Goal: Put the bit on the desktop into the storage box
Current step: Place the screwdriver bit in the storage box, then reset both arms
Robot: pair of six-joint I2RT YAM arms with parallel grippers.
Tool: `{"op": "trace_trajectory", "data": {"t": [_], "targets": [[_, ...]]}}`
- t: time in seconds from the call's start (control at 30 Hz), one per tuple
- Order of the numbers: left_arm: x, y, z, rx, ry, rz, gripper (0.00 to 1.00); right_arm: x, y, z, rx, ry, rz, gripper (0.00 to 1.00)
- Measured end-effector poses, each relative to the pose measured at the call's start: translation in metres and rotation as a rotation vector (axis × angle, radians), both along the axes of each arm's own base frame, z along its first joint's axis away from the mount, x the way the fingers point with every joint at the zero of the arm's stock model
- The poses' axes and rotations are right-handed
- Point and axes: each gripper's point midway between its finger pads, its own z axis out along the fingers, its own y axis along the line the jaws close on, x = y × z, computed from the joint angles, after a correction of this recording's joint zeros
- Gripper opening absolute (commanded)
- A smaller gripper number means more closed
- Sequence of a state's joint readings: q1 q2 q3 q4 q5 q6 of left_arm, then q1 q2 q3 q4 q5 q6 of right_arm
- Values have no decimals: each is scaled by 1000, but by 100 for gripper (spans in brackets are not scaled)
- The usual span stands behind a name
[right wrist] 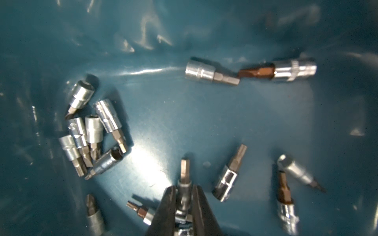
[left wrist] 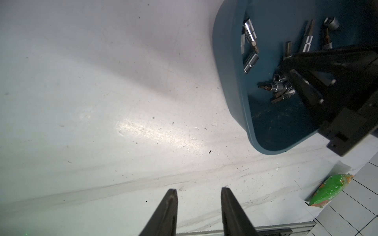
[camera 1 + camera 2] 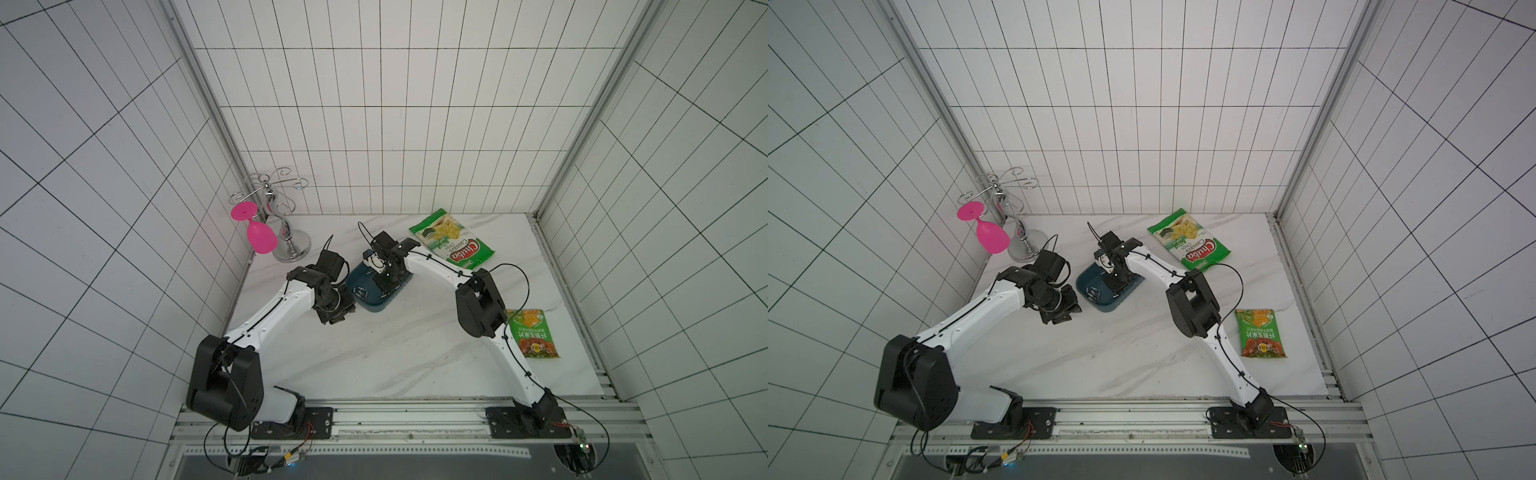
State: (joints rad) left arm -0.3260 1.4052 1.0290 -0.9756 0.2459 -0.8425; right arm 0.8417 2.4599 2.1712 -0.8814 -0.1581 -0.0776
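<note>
The dark teal storage box (image 3: 374, 308) (image 3: 1105, 306) stands on the white marble desktop (image 3: 395, 353), left of centre. My right gripper (image 3: 385, 283) (image 3: 1115, 286) reaches down into it. In the right wrist view a small silver bit (image 1: 184, 171) with a hex tip sits between the close-set fingers of my right gripper (image 1: 184, 189), just over the box floor (image 1: 204, 114). Several other bits (image 1: 92, 134) lie loose in the box. My left gripper (image 3: 338, 316) (image 2: 199, 190) hovers open over bare desktop beside the box rim (image 2: 231, 81), with nothing between its fingers.
A green chips bag (image 3: 451, 243) lies behind the box on the right. A second green snack bag (image 3: 534, 332) (image 2: 329, 190) lies near the right edge. A chrome glass rack (image 3: 291, 245) with a hanging pink glass (image 3: 259, 237) stands at the back left. Tiled walls enclose three sides.
</note>
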Motion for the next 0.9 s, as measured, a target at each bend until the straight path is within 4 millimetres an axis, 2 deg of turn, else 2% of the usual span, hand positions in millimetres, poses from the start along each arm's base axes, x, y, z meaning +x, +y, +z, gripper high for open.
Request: {"op": "trace_trajectory", "data": {"t": [0.07,0.2,0.37,0.4,0.43,0.5,0.53,0.57,0.63,0.73,0.8,0.9], "targets": [[0,0,1,-1,-3,0,40,0,0,1,0,-2,0,28],[0,0,3,-4,-9,3,40,3,2,8,9,-11,-5,43],[1,1,8,-3,-29,5,46,14,6,42,42,-75,-31,53],[1,1,10,-3,-40,2,49,15,4,52,45,-91,-37,58],[3,2,14,-7,-59,2,54,16,2,64,52,-112,-46,67],[8,2,23,-17,-117,0,73,18,-5,97,71,-166,-62,94],[11,2,28,-23,-151,5,85,17,-10,115,84,-195,-73,99],[14,3,33,-29,-182,8,96,14,-19,136,96,-227,-81,99],[19,6,37,-31,-217,12,98,6,-40,171,114,-284,-104,99],[28,12,38,-12,-255,8,98,-12,-87,214,133,-383,-163,99],[33,18,40,24,-283,-7,98,-21,-125,228,136,-441,-226,99],[44,31,49,113,-363,-23,98,-27,-192,230,110,-551,-367,99]]}}
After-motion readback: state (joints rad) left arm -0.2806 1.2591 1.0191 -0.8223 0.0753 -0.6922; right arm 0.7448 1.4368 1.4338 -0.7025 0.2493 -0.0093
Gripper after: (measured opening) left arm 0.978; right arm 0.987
